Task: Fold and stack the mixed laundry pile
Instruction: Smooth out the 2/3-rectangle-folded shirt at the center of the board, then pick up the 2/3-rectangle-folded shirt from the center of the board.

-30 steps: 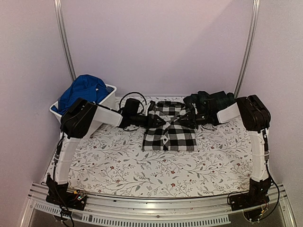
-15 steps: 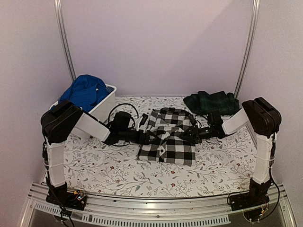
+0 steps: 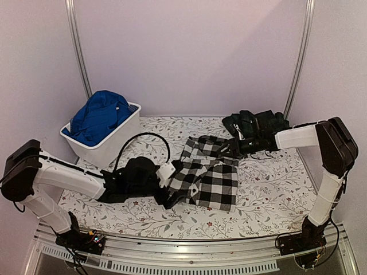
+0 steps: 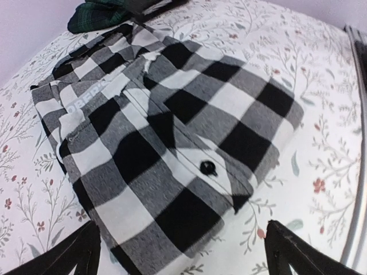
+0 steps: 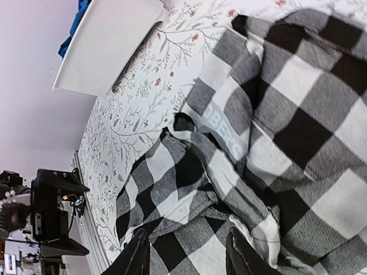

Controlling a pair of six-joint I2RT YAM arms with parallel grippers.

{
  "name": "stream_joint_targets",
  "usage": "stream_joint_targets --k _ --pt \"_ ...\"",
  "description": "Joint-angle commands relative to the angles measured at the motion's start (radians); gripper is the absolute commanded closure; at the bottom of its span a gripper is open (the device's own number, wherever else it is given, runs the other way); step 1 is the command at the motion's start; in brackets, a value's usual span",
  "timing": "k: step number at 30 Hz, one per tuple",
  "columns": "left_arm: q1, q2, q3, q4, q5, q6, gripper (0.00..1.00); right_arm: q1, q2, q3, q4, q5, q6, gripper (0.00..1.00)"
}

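The checked shirt [image 3: 207, 179] lies half-folded at the centre of the table [image 3: 269, 203]. The left gripper [image 4: 182, 240] gapes wide at its near corner, likely lining up a grasp. The right gripper [image 5: 188, 243] straddles the far edge, and I cannot tell whether it pinches cloth.

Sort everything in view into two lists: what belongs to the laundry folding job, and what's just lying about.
Belongs to the job: black-and-white checked shirt; dark tartan garment; bright blue garment, heaped in the tub.

Just lying about: white plastic tub; floral table cover.
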Motion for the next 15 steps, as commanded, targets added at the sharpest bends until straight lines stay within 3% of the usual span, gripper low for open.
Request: stream_joint_targets --k 1,8,15 --pt "-0.125 -0.011 -0.121 0.059 -0.246 0.269 0.00 0.051 0.006 0.134 -0.148 0.042 -0.113 0.59" --pt "-0.201 0.107 -0.088 0.096 -0.333 0.434 0.20 0.126 0.167 0.260 -0.206 0.012 -0.165 0.63" --pt "-0.241 0.264 0.006 0.106 -0.419 0.577 0.41 0.138 0.289 0.283 -0.220 0.044 -0.192 0.68"
